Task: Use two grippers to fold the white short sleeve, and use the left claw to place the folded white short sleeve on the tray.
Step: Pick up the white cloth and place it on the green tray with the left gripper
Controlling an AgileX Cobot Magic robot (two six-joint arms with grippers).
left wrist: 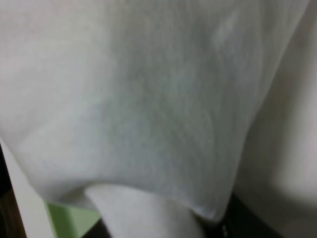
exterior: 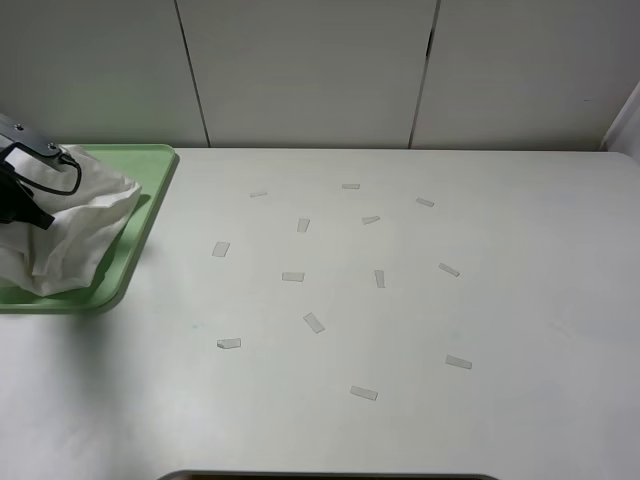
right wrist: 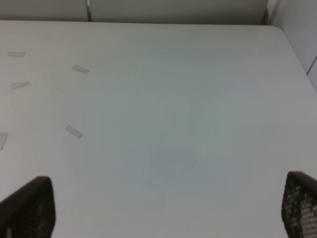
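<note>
The white short sleeve (exterior: 75, 225) is a bunched, folded bundle over the green tray (exterior: 155, 200) at the far left of the table. Its lower part rests on the tray. My left gripper (exterior: 22, 195) is at the bundle's left side and appears shut on the cloth, its fingertips hidden in the folds. The left wrist view is filled with the white cloth (left wrist: 148, 99), with a sliver of green tray (left wrist: 64, 218) below it. My right gripper (right wrist: 166, 206) is open and empty over bare table, its two fingertips (right wrist: 29, 206) far apart. It is out of the exterior high view.
Several small strips of clear tape (exterior: 293, 276) lie scattered on the white table (exterior: 520, 300) in the middle. White wall panels stand behind the table. The table's right edge shows in the right wrist view (right wrist: 297, 54).
</note>
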